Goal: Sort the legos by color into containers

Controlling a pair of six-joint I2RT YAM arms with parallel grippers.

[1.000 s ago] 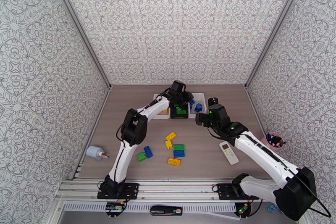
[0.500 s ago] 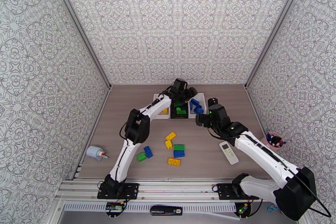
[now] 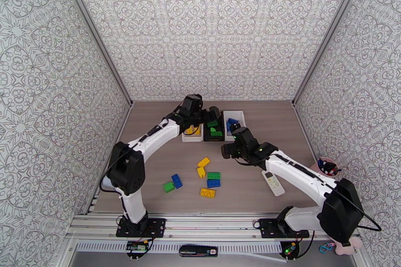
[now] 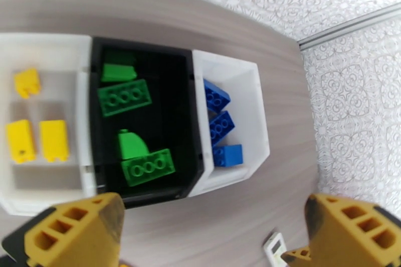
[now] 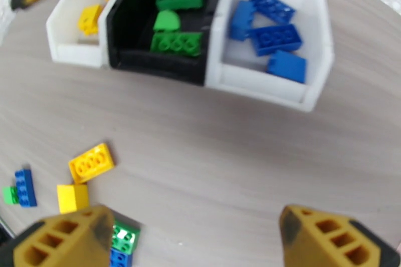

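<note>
— Seven loose legos (image 3: 213, 175) lie mid-table, toward the near edge. Which arm is closer?
— I'd say the right gripper (image 5: 200, 238). It hangs between them and the containers (image 5: 150, 60) lined up by the far edge, fingers spread wide, holding nothing.
— And the left gripper (image 4: 213, 225)?
— Over the containers, wide open and empty. It's farther off.
— Nearest piece for the right one?
— A yellow brick (image 5: 91, 163), off toward the table's left edge and a little nearer. Its long axis runs almost along the finger-to-finger line, so gripping its narrow width probably needs a wrist turn.
</note>
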